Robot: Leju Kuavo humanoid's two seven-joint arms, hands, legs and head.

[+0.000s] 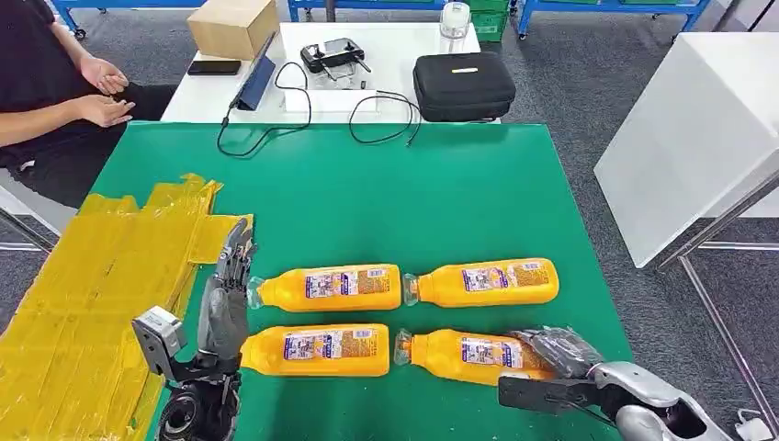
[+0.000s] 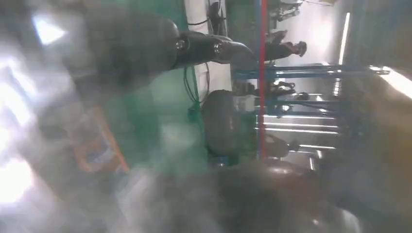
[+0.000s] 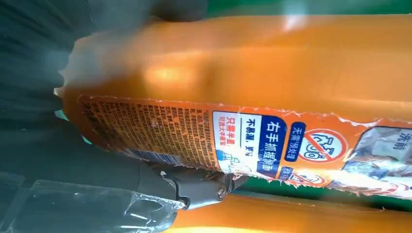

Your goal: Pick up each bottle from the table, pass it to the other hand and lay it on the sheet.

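Four orange bottles lie in two rows on the green table: far left, far right, near left and near right. My right hand wraps the base end of the near right bottle, which still lies on the table. In the right wrist view that bottle's label is very close, with a finger against it. My left hand stands beside the caps of the left bottles, fingers stretched out and holding nothing. The yellow sheet lies just left of it.
A person sits at the far left corner, hands near the table edge. Behind the green table a white table carries a cardboard box, a black case and loose cables. Another white table stands to the right.
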